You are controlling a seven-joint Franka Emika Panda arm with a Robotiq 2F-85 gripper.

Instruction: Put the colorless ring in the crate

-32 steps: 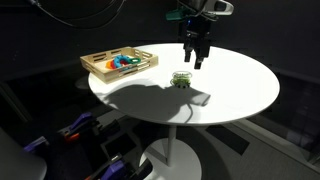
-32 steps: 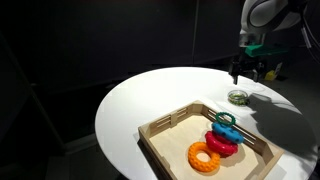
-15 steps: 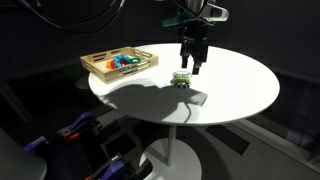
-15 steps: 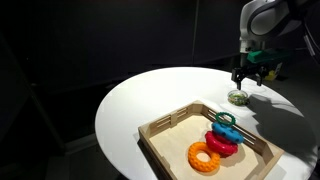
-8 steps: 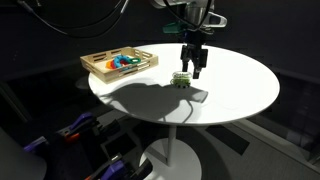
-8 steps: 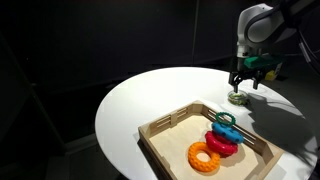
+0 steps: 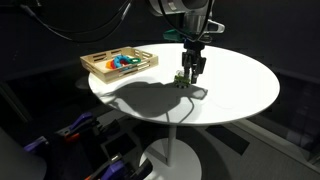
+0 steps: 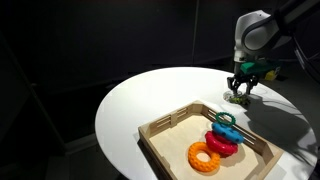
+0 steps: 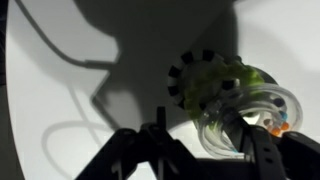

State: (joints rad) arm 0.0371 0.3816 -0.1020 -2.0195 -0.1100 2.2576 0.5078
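end effector point(image 9: 205, 152): fingers held apart, low at small clear glassy ring point(image 9: 272, 97), frame rt | light-wood slatted crate point(image 7: 92, 68): seen upr left, well apart

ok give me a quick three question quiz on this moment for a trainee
1. True or false: the colorless ring already lies in the crate.
2. Multiple choice: the gripper is A) over the crate, B) down at the small rings on the table, C) off beyond the table's edge.
3. Fill in: in the wrist view the colorless ring sits against a ___ ring.
Key: 1 false, it is out on the table; 2 B; 3 green, the green ring.
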